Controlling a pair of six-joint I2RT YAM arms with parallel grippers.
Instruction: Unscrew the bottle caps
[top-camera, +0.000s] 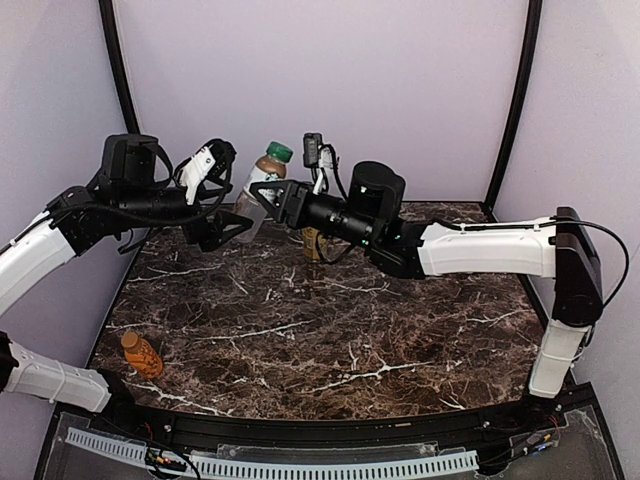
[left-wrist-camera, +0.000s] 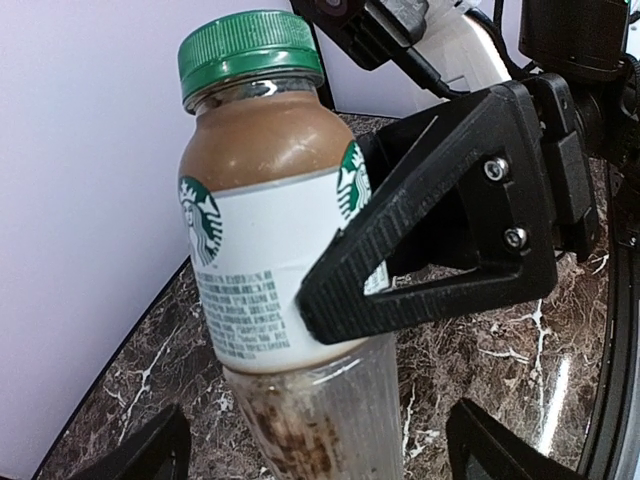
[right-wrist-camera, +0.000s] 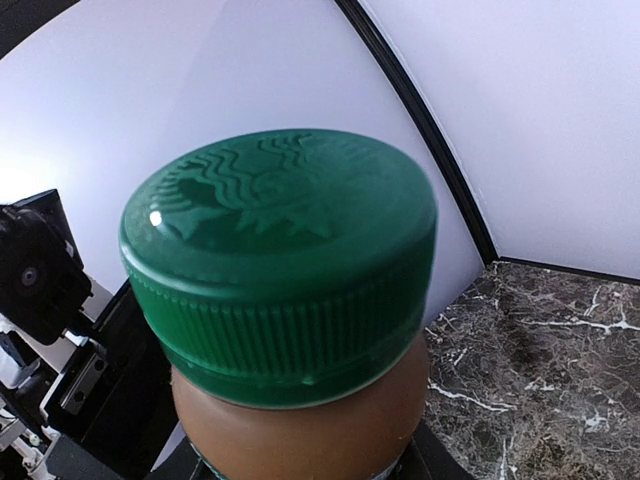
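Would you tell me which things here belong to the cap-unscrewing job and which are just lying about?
Job:
- green-capped coffee bottle, in the right gripper
- orange bottle, at the near left
- brownish bottle, half hidden behind the right arm
- left gripper, open around the held bottle's base

Not the job's:
- marble table
- pale walls

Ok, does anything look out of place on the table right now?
No: the orange bottle stands upright at the table's near-left corner, while the right tool holds the green-capped bottle tilted in the air.

top: high, near edge, looking over bench (top-camera: 350, 330) | left wrist: close, side-on to bottle (left-wrist-camera: 270, 250) | right wrist: closest, above cap (right-wrist-camera: 280, 260) | shared: bottle
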